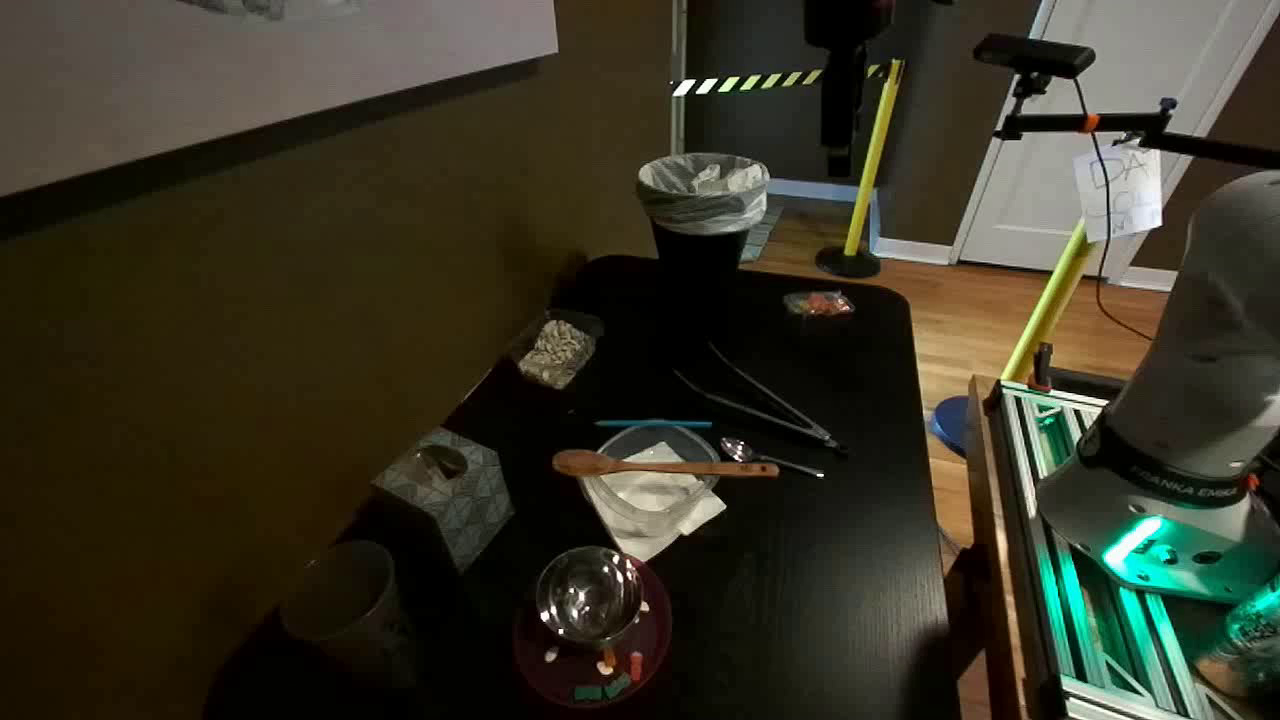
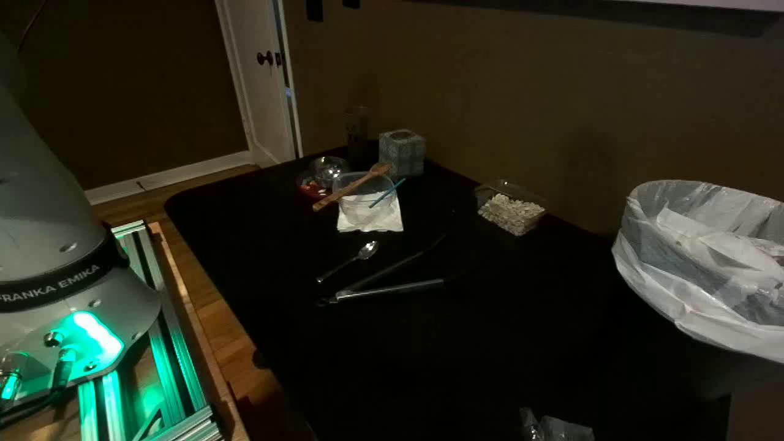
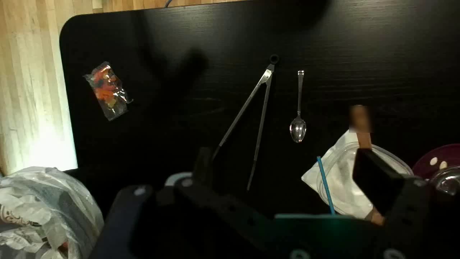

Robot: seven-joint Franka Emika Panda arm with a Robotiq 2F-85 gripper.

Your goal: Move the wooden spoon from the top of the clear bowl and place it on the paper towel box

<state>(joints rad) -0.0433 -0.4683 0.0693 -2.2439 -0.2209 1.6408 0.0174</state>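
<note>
the pincer (image 3: 284, 154) is released: its fingers (image 3: 377, 180) are spread wide across the lower half of the wrist view, with nothing held between them, and the tongs (image 3: 247, 104) lie on the table (image 3: 230, 39) well below that gap. in an exterior view the pincer (image 1: 838, 160) hangs dark at the top of the frame, right of centre, well apart from everything the task names. one of the fingers hides part of the wooden spoon (image 3: 364, 141) toward the right of the wrist view, but i take that as overlap, not touch. the wooden spoon rests across the top of the clear bowl (image 1: 625, 518), near the middle of the frame in an exterior view, both ends jutting past the rim, its broad end pointing left. a white napkin (image 1: 708, 513) shows beneath the clear bowl, and a blue stick (image 3: 325, 185) is at its edge; whether it touches the rim i cannot tell. farther out, left of centre, stands the paper towel box (image 1: 460, 500), apart from the clear bowl, with no spoon on it. as far as i can judge, none of the task is done yet: reaching over, gripping the wooden spoon, lifting it, carrying it to the paper towel box and letting go there are all left.
</note>
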